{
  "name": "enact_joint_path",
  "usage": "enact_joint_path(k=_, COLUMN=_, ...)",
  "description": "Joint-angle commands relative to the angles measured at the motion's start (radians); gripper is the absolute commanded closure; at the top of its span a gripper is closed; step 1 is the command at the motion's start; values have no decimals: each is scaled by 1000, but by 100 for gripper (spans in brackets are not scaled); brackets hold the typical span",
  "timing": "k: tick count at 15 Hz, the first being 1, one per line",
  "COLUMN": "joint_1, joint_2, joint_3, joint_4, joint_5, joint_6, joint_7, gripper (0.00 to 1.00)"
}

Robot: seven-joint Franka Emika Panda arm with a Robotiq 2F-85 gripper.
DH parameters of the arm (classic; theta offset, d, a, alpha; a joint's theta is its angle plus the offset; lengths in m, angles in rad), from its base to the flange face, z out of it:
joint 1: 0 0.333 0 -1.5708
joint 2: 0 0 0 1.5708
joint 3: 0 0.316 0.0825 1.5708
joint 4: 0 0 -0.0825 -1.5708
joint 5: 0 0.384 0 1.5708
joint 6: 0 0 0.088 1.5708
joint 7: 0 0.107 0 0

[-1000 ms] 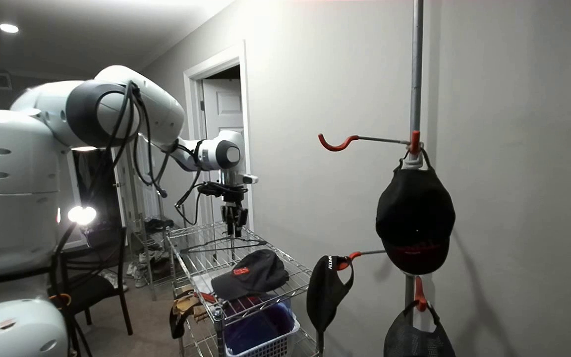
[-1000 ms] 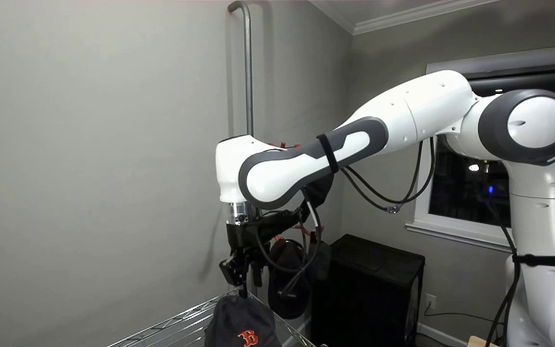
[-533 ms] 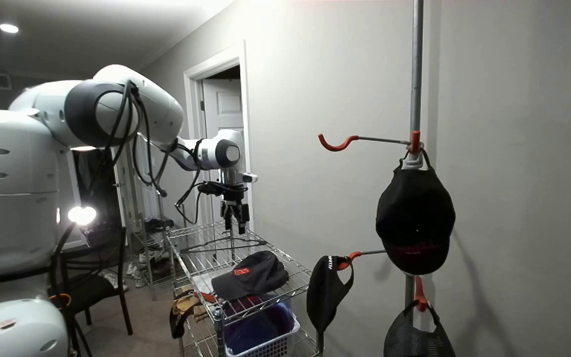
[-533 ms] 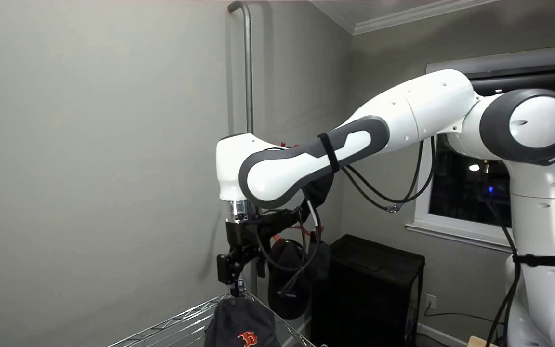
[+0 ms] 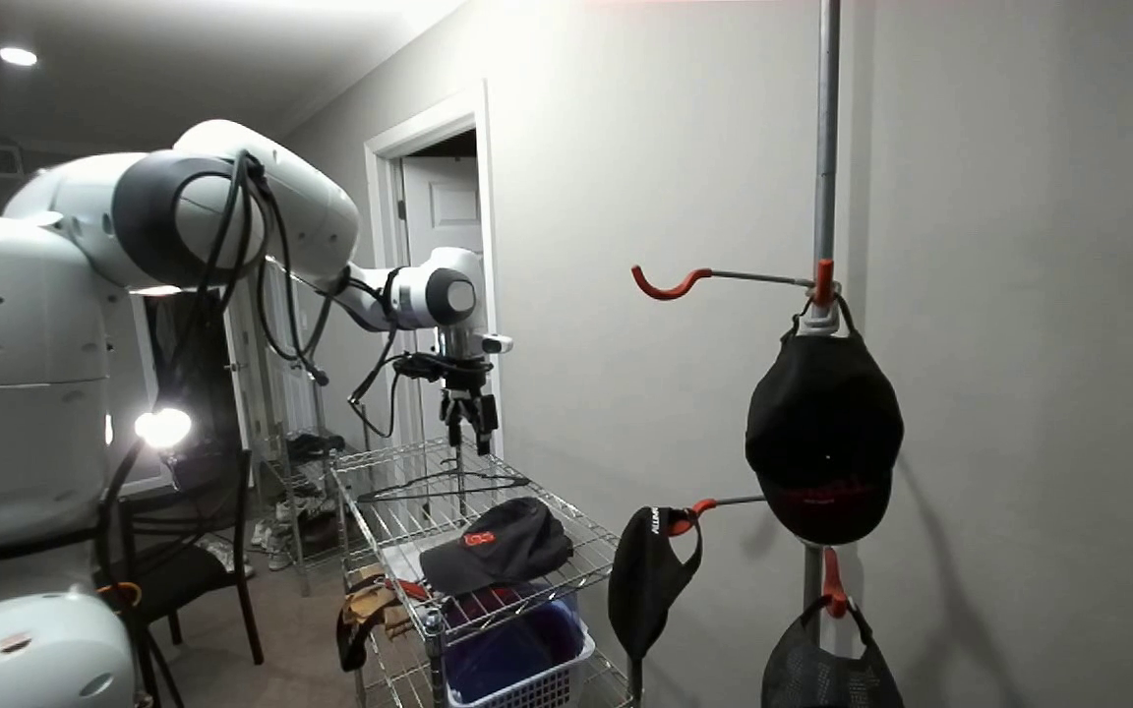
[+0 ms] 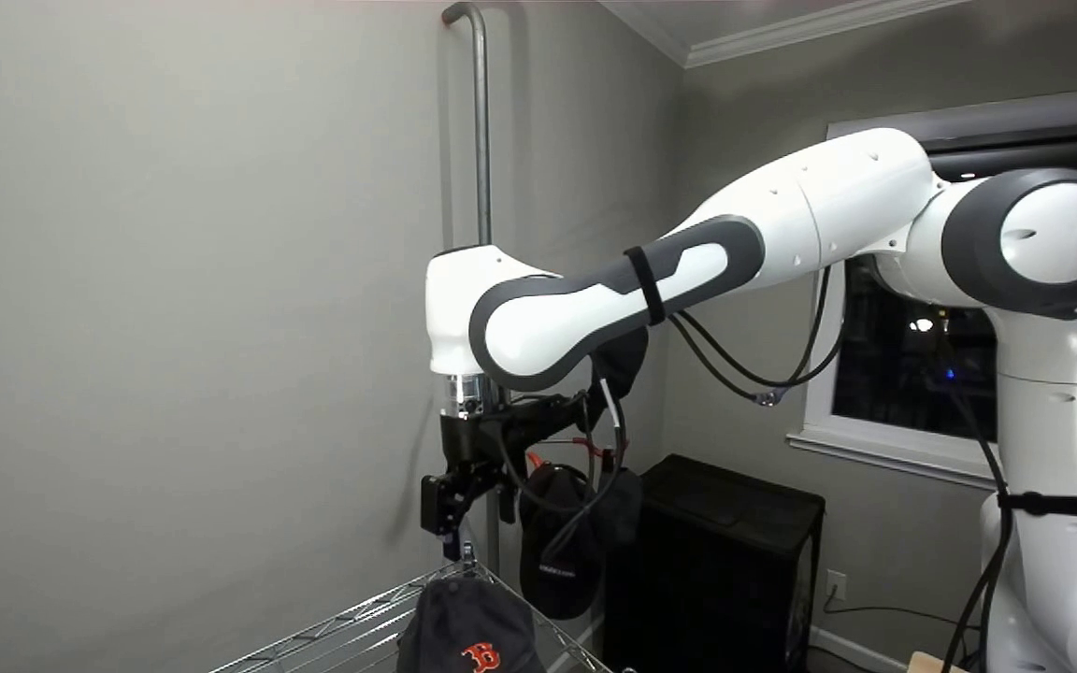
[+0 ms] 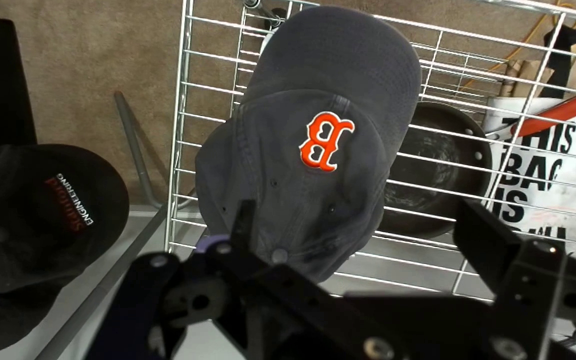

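we see the gray cap (image 7: 288,145) lying crown up on the top shelf of the rack (image 5: 436,634), toward its near end in an exterior view, bill to the left. our gripper (image 5: 469,442) hangs above the rack on the far side of the cap there, touching nothing that we can see, its fingers (image 7: 245,227) spread well apart with nothing between them. in the wrist view the finger at left overlaps the crown, while the one at right overlaps wires.

should we lower it off-center, we judge that one finger could dent the soft crown and shove the cap along, while the other could slip between wires and jam. the hanger (image 5: 498,484), at the far end, might snag a low fingertip, and the slack cables (image 5: 251,169) could catch if we swung wide.

below the wires, at right in the wrist view, sit a pan (image 7: 428,172) and a printed bag (image 7: 543,170); a basket (image 5: 542,680) is lower in an exterior view. farther right there stands a pole (image 5: 827,147) with a black cap (image 5: 822,423) hung on it, which a careless sweep could knock down.
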State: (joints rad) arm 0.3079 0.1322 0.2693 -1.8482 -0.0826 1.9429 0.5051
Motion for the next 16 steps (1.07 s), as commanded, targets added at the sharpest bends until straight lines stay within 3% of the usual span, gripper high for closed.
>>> enact_joint_path(k=1, joint_1=0, joint_2=-58, joint_3=-7, joint_4=-44, joint_5=30, joint_6=14, joint_7=-11, gripper=0)
enact_joint_path(k=7, joint_1=-4, joint_2=-160, joint_3=-2, joint_4=-118, joint_5=35, joint_6=74, joint_7=78, gripper=0)
enact_joint_path(k=16, joint_1=-28, joint_2=-370, joint_3=11, joint_4=-340, joint_5=92, joint_6=210, joint_7=220, gripper=0)
